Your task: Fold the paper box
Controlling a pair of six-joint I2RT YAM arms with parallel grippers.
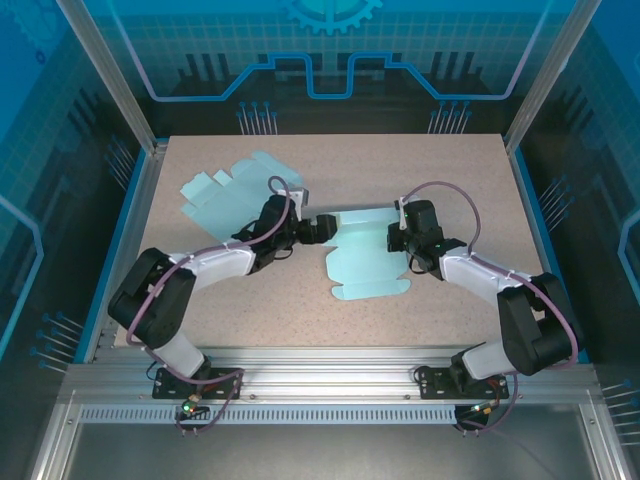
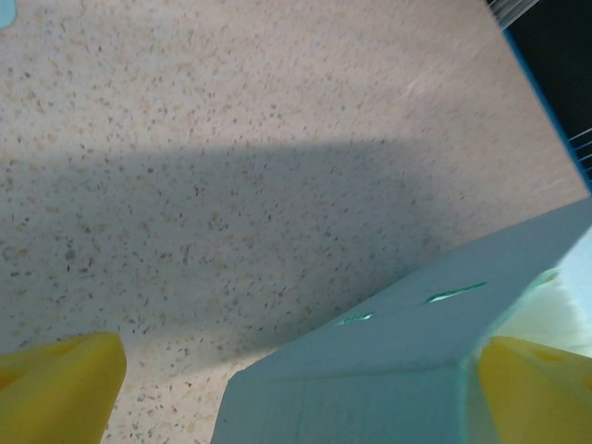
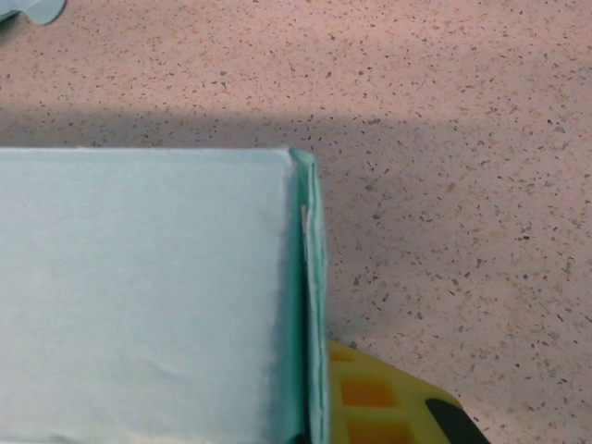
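While we are looking down from the top camera, the paper box [image 1: 362, 262] is lying near the middle of the counter [image 1: 450, 170], partly flat. The left gripper [image 1: 322, 228] is sitting at its left edge and the right gripper [image 1: 398, 236] at its far right corner. A second flat blank [image 1: 232, 185] is lying at the far left, well apart.

At the left wrist, we are seeing the yellow fingers [image 2: 55, 393] spread wide, with a raised panel of the box rising between them and nothing being pinched.

At the right wrist, we are seeing a folded wall standing upright with one finger [image 3: 379, 402] just beside it. The jaws are pressed together, seemingly pinching that wall.

We are judging the fold as early, with a side wall being raised. Next, the left gripper needs closing on its panel and turning it upright while the right is holding.
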